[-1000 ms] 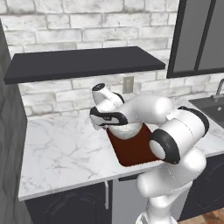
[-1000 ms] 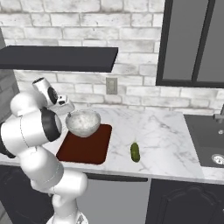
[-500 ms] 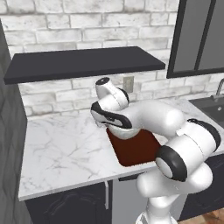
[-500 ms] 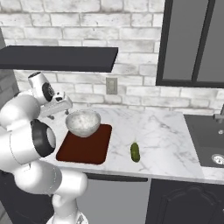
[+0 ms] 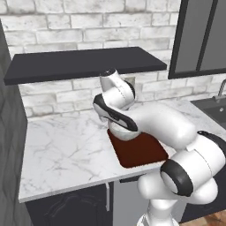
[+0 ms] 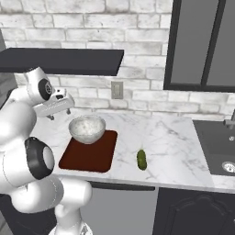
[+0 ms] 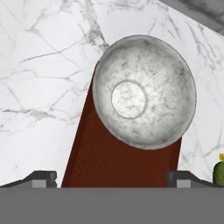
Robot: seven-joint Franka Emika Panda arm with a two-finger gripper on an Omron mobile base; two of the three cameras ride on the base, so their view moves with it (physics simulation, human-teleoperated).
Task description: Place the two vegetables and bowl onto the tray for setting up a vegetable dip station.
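The bowl (image 6: 86, 129) sits on the far end of the tray (image 6: 87, 156), so with my gripper (image 6: 58, 114) spread apart and empty, I judge the cucumber (image 6: 142, 159) right of the tray comes next.

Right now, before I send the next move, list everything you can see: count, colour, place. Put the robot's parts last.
bowl: one, mottled white-grey, on the far end of the tray, nothing inside it.
tray: one, dark red-brown, on the counter near its front edge.
cucumber: one, dark green, lying on the counter to the right of the tray, apart from it.
counter: one, white marble.
shelf: one, dark, on the brick wall above the counter.
wall outlet: one, grey, on the brick wall behind the bowl.
sink: one, dark, at the counter's right end.
gripper: one, white with dark tips, open, raised to the left of the bowl, holding nothing.
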